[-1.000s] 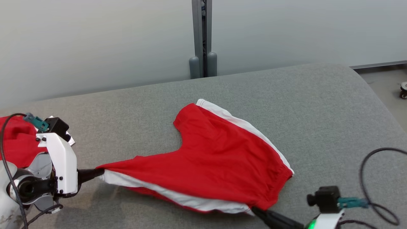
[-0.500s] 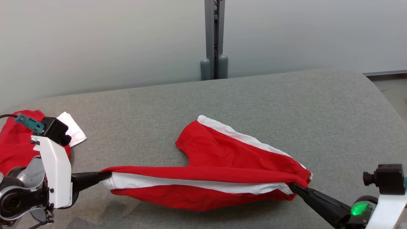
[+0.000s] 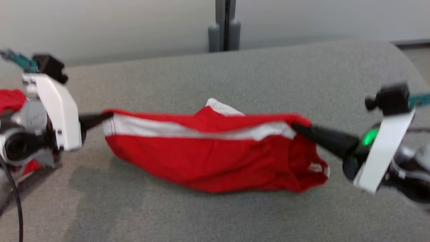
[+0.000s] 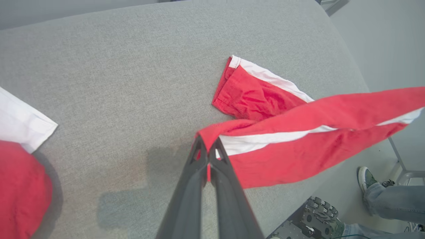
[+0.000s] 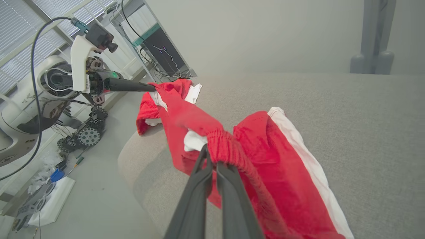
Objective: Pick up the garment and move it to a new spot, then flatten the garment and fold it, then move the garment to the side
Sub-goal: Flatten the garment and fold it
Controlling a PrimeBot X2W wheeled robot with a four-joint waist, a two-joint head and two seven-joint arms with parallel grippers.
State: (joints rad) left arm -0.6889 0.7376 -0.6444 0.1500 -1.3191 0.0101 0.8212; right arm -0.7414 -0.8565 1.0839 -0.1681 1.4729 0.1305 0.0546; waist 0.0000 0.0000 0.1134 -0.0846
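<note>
While the grey padded table (image 3: 215, 74) spans my head view, I note the red garment (image 3: 208, 161) with white stripes stretched taut above its middle, one leg resting on the surface. My left gripper (image 3: 108, 115) is clamped on the left corner, and my right gripper (image 3: 295, 127) is pinched on the elastic waistband. A second red cloth (image 3: 11, 99) lies at far left.
</note>
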